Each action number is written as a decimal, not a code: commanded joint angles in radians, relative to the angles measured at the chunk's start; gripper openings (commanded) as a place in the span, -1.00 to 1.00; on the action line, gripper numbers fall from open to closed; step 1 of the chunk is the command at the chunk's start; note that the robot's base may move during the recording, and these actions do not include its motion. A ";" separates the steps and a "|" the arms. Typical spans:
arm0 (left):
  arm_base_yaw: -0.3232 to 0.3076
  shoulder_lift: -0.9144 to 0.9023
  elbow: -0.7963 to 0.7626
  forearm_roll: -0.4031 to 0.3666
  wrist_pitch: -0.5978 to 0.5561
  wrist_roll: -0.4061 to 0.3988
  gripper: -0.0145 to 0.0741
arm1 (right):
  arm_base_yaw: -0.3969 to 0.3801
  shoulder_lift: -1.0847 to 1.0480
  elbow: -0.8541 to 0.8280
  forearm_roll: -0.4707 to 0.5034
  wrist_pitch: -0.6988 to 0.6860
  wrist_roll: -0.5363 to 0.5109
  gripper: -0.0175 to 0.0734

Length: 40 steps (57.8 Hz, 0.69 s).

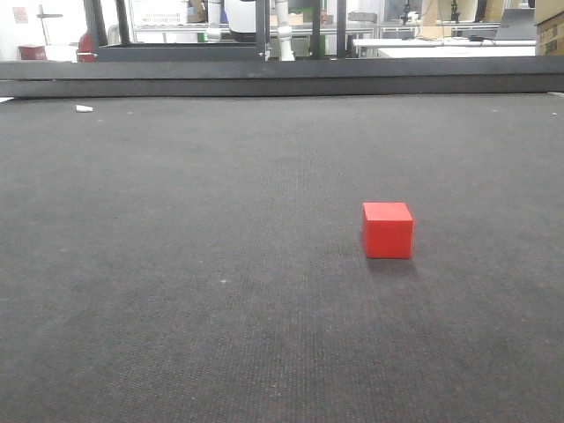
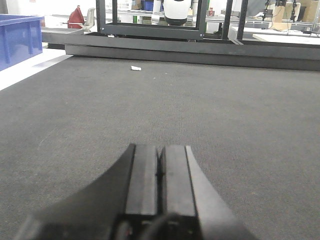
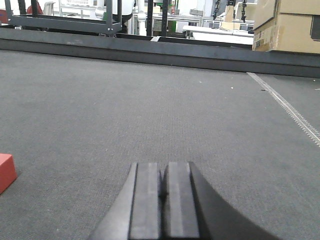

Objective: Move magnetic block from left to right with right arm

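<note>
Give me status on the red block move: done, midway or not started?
Done: cannot tell. The magnetic block sits on the mat, right of centre in the front view, ungripped. In hand: nothing; the right gripper is shut and empty, with the block off to its left. The left gripper is shut too. Left: either the whole pick and move, or nothing, if this is the drop spot.
</note>
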 commanded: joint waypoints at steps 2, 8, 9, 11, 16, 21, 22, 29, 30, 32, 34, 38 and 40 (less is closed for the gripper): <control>-0.006 -0.012 0.008 -0.005 -0.078 -0.006 -0.96 | 0.000 -0.021 -0.001 0.000 -0.090 0.001 -0.48; -0.006 -0.012 0.008 -0.005 -0.078 -0.006 -0.96 | 0.000 -0.021 -0.001 0.000 -0.090 0.001 -0.48; -0.006 -0.012 0.008 -0.005 -0.078 -0.006 -0.96 | 0.000 -0.021 -0.001 0.000 -0.090 0.001 -0.48; -0.006 -0.012 0.008 -0.005 -0.078 -0.006 -0.96 | 0.000 -0.021 -0.001 0.000 -0.090 0.001 -0.48; -0.006 -0.012 0.008 -0.005 -0.078 -0.006 -0.96 | 0.000 -0.021 -0.001 0.000 -0.090 0.001 -0.48; -0.006 -0.012 0.008 -0.005 -0.078 -0.006 -0.96 | 0.000 -0.021 -0.001 0.000 -0.090 0.001 -0.48; -0.006 -0.012 0.008 -0.005 -0.078 -0.006 -0.96 | 0.000 -0.021 -0.001 0.000 -0.090 0.001 -0.48; -0.006 -0.012 0.008 -0.005 -0.078 -0.006 -0.96 | 0.000 -0.021 -0.001 0.000 -0.090 0.001 -0.48; -0.006 -0.012 0.008 -0.005 -0.078 -0.006 -0.96 | 0.000 -0.021 -0.001 0.000 -0.090 0.001 -0.48; -0.006 -0.012 0.008 -0.005 -0.078 -0.006 -0.96 | 0.000 -0.021 -0.001 0.000 -0.095 0.001 -0.48; -0.006 -0.012 0.008 -0.005 -0.078 -0.006 -0.96 | 0.000 -0.021 -0.001 0.000 -0.095 0.001 -0.48; -0.006 -0.012 0.008 -0.005 -0.078 -0.006 -0.96 | 0.000 -0.021 -0.001 0.000 -0.095 0.001 -0.48; -0.006 -0.012 0.008 -0.005 -0.078 -0.006 -0.96 | 0.000 -0.021 -0.001 0.000 -0.098 0.001 -0.48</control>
